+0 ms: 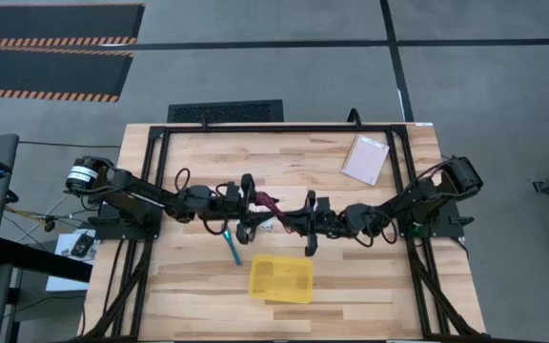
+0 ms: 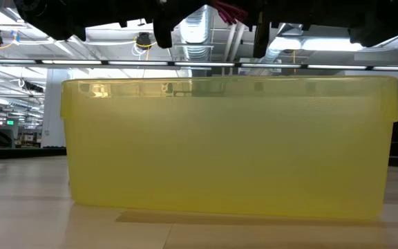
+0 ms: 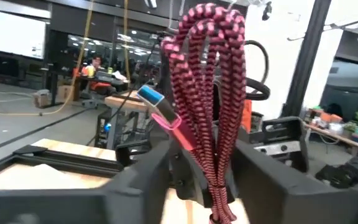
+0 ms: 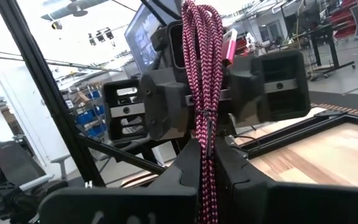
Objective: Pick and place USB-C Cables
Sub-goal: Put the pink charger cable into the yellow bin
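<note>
The dark red braided USB-C cable [image 1: 270, 203] is a looped bundle held in the air between my two grippers over the middle of the table. My left gripper [image 1: 248, 208] and my right gripper [image 1: 305, 217] face each other, the right shut on it, the left still closing round it. In the low view the bundle [image 2: 230, 10] hangs above the yellow tray. The teal cable [image 1: 232, 246] lies flat on the table just near of the left gripper. A small whitish bundle [image 1: 267, 227] lies under the grippers. I cannot make out the black cable. My left gripper [image 3: 213, 183] is closing on the red bundle's lower part [image 3: 219, 186] between its two fingers, several strands together. The loops and a plug [image 3: 157, 107] stand up beyond the fingers, lifted clear of the table. My right gripper [image 4: 207, 180] pinches the same bundle [image 4: 207, 155] between its two fingers from the opposite side, level. In its wrist view the left gripper's fingers [image 4: 166, 93] show on either side of the bundle, and the loops and a plug [image 4: 229, 46] rise above.
The yellow tray [image 1: 280, 278] stands near of the grippers, towards the table's near edge; it fills the low view [image 2: 226, 145]. A pale pink packet [image 1: 365, 159] lies at the far right. A black frame runs round the table's edges.
</note>
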`<action>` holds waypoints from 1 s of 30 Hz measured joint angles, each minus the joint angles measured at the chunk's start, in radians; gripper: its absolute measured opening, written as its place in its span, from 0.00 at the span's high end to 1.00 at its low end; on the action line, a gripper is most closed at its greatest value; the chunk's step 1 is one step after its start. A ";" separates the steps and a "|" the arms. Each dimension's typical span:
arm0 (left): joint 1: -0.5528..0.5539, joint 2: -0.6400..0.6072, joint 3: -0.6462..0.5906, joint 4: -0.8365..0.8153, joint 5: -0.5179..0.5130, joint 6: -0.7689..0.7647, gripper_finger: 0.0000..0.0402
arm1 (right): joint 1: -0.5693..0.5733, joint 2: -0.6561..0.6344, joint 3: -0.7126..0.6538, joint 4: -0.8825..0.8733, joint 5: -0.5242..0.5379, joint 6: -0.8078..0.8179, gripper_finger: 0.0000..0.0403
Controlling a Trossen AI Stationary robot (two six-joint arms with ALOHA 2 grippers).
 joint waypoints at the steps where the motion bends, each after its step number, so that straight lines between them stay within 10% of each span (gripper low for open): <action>1: 0.000 0.000 0.000 0.000 -0.010 0.000 0.73 | 0.000 0.000 0.000 0.000 0.007 0.000 0.94; 6: 0.000 -0.002 0.000 -0.016 -0.034 -0.001 0.96 | -0.002 0.000 0.000 -0.004 0.015 -0.008 0.92; 21: -0.040 -0.137 -0.002 -0.253 -0.237 0.067 0.99 | -0.003 -0.219 0.001 -0.335 0.022 -0.078 0.43; 30: -0.155 -0.338 0.005 -0.607 -0.309 0.008 1.00 | 0.078 -0.506 0.001 -0.704 0.229 -0.133 0.41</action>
